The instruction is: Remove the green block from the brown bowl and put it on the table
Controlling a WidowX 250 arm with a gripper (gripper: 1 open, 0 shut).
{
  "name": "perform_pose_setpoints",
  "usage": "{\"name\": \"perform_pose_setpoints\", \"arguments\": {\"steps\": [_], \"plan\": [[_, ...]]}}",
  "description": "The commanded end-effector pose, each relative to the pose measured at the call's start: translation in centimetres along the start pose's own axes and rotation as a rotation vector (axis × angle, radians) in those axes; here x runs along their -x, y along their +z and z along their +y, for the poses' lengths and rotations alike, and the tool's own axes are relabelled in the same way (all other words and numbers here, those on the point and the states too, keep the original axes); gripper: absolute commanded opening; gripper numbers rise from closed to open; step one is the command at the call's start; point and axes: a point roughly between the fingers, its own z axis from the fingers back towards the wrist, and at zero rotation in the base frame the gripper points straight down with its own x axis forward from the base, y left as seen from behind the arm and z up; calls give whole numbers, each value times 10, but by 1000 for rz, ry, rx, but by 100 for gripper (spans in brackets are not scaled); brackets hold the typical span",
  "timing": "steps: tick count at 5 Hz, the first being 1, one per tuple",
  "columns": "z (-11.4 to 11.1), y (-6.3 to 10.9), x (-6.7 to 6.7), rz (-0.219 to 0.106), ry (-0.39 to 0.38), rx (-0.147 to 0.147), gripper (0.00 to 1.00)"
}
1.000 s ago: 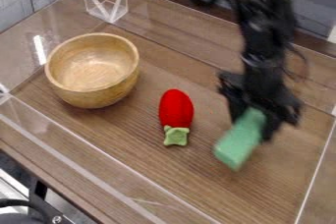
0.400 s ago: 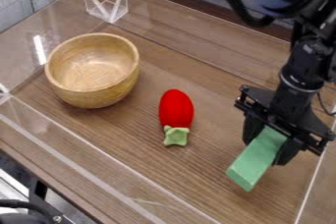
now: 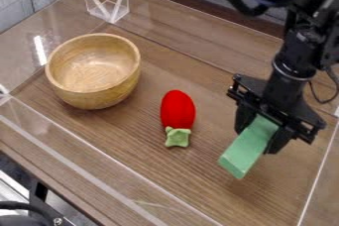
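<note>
While its near end points toward the bottom edge of the view, the green block lies with its long axis slanting from lower left to upper right, outside the bowl and over the right part of the table. Its far end is between the fingers of the black gripper, which stand partly open, closed on the block. To the left is the red toy vegetable, its green stem nearest; farther left sits the brown bowl.
</note>
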Motion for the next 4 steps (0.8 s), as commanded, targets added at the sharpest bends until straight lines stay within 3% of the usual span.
{"name": "perform_pose_setpoints", "arguments": {"steps": [1, 2, 4], "plan": [[16, 24, -8, -74, 78, 22, 0], [25, 21, -6, -65, 135, 30, 0], [25, 3, -3, -77, 94, 23, 0]]}}
